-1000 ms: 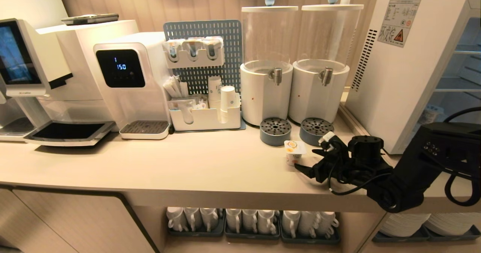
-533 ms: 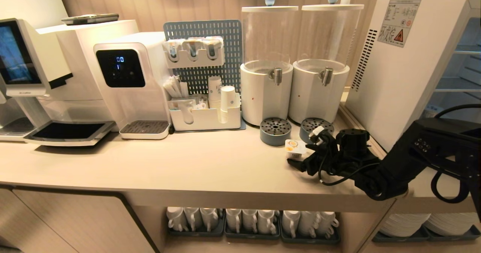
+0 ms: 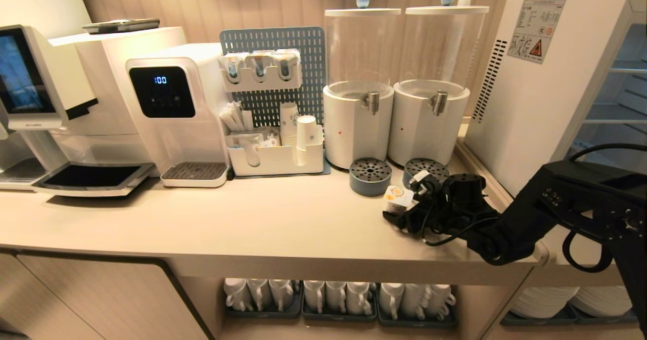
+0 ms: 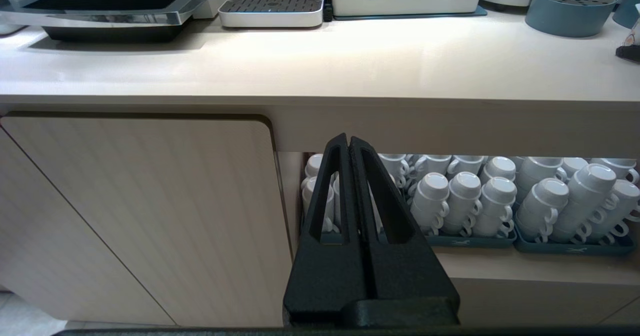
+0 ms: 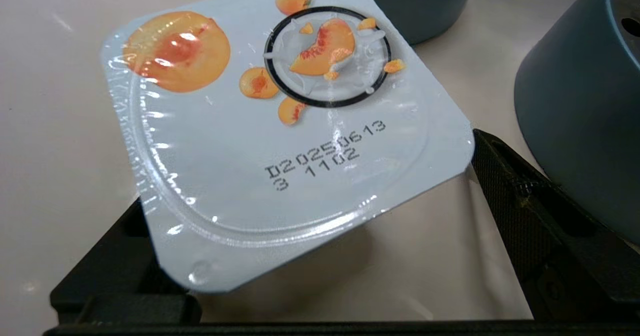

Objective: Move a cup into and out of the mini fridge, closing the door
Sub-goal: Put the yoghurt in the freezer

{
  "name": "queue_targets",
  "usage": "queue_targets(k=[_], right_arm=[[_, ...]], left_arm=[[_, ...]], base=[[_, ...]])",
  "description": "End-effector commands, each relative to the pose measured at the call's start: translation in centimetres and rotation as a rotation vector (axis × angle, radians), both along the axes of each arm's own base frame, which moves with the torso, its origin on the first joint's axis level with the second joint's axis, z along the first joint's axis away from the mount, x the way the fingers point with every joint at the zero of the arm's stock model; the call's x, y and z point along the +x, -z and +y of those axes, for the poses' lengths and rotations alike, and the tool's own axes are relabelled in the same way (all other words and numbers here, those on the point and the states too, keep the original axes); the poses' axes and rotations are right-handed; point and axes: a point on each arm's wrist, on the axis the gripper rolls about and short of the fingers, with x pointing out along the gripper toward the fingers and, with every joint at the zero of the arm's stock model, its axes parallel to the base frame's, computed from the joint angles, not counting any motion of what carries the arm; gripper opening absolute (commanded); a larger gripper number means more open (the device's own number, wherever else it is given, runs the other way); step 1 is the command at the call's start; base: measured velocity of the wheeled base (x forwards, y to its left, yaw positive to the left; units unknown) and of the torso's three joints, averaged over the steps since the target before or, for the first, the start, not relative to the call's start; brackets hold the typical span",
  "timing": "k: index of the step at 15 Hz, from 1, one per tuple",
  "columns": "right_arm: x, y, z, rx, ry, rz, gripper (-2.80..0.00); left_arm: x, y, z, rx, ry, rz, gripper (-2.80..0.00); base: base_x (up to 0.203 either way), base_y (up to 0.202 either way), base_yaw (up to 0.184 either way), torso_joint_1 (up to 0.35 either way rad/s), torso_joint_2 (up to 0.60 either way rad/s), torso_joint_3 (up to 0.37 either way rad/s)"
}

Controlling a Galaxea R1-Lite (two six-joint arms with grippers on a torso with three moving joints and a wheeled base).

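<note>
Right tool [image 3: 402, 209] is reaching in low over the tabletop [image 3: 252, 219] with its fingers [image 5: 525, 211] spread wide, one on each side of the cup [image 3: 395, 198], not pinching it. In the right wrist view the cup [image 5: 280, 141] is sitting upright between the fingers; whether they are touching its sides cannot be told. Its square foil lid is showing peach pictures, a black ring and the stamp "D20250613 3 1102". The cup is standing just in front of two round grey-blue drip trays [image 3: 370, 176], which are sitting under two clear dispensers [image 3: 360, 87] with taps and blue knobs.

Left tool [image 4: 348, 151] is hanging below the tabletop edge, in front of the open shelf of mugs, its fingers pressed together.

The fridge [image 3: 536, 92] is standing at the right end of the tabletop, well apart from the cup, a yellow warning triangle on its side sticker; the print there is too small to read. Its inside, with wire shelves, is showing at the far right.

A water machine [image 3: 174, 112] is displaying "100". Beside it a blue pegboard rack [image 3: 273, 102] is holding paper cups and sachets, and a coffee machine is standing at the left end. White mugs [image 3: 333, 294] are lying in three trays on the shelf below. Pale ribbed panels are lining the wall behind.
</note>
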Motion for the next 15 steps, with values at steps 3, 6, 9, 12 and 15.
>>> queue_targets(k=[3, 6, 9, 12, 15], right_arm=[[0.9, 0.4, 0.5, -0.016, 0.006, 0.019, 0.00], [1.1, 0.3, 0.6, -0.022, 0.010, 0.027, -2.80], [1.1, -0.3, 0.6, -0.019, 0.016, 0.016, -2.80], [0.7, -2.8, 0.1, -0.003, 0.024, -0.021, -2.80], [-1.0, -7.5, -1.3, 0.026, 0.049, -0.069, -2.80]], left_arm=[[0.0, 0.0, 0.0, 0.000, -0.001, 0.003, -2.80], [0.0, 0.0, 0.0, 0.000, 0.001, 0.003, -2.80], [0.0, 0.0, 0.0, 0.000, -0.001, 0.003, -2.80], [0.0, 0.0, 0.0, 0.000, -0.001, 0.003, -2.80], [0.0, 0.0, 0.0, 0.000, -0.001, 0.003, -2.80]], base=[[0.000, 0.000, 0.000, 0.000, 0.00, 0.000], [0.000, 0.000, 0.000, 0.000, 0.00, 0.000], [0.000, 0.000, 0.000, 0.000, 0.00, 0.000], [0.000, 0.000, 0.000, 0.000, 0.00, 0.000], [0.000, 0.000, 0.000, 0.000, 0.00, 0.000]])
